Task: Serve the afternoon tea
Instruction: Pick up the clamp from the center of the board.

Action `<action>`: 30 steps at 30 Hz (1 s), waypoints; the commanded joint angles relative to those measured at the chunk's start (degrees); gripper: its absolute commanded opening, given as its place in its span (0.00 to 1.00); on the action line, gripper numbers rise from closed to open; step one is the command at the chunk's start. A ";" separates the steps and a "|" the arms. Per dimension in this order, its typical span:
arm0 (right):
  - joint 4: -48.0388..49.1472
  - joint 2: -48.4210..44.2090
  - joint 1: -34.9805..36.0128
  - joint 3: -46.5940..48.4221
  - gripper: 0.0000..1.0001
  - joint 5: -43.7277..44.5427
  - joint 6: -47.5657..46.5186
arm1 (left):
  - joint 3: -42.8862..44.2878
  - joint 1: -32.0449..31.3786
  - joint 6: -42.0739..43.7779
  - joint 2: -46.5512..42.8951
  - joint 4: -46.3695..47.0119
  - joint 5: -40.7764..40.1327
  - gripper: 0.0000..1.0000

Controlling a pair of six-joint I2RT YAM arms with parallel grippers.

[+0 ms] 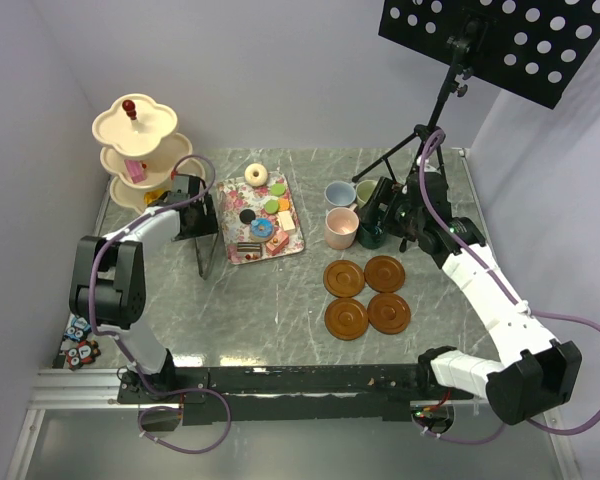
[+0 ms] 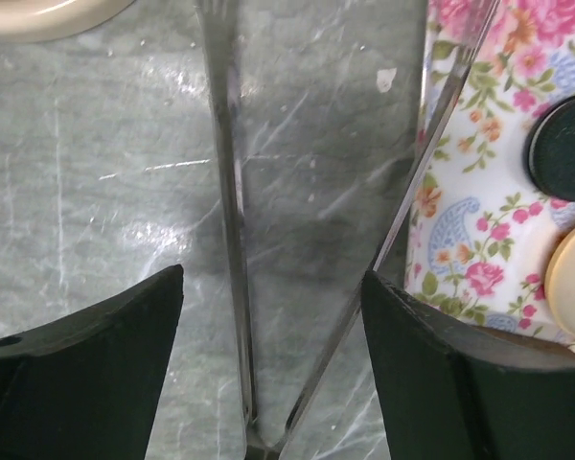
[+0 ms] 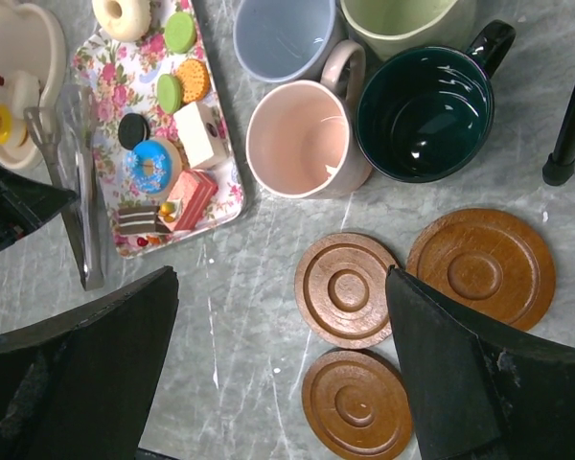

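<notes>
tongs pickup, likely, before plating cakes
left gripper released, jaws straddling tongs beside tray; next: clench on them. right gripper released, empty over saucers.

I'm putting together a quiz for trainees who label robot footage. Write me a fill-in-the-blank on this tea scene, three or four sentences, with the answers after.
1. ____ brown saucers lie in a cluster, all bare.
2. The metal tongs lie between the open fingers of the left hand, just ____ of the floral tray in the top view.
3. The cream stand has ____ tiers.
4. The right hand hangs ____, holding nothing.

Missing words: Four; left; three; open.
</notes>
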 commanded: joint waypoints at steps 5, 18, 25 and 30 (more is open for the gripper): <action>1.03 -2.63 -0.31 -1.02 0.95 0.51 1.26 | -2.20 -0.27 0.81 0.71 1.72 2.48 0.84; 0.76 -4.56 -0.31 -3.12 0.95 0.07 1.88 | -8.88 -0.27 -2.45 -7.37 7.78 2.92 0.97; 0.41 -5.18 -0.31 -3.74 0.95 0.51 1.97 | -9.24 -0.27 -2.01 -11.24 9.28 4.86 0.96; 0.76 -4.57 -0.31 -3.65 0.95 0.07 2.14 | -8.18 -0.27 -3.85 -9.76 6.56 5.03 0.84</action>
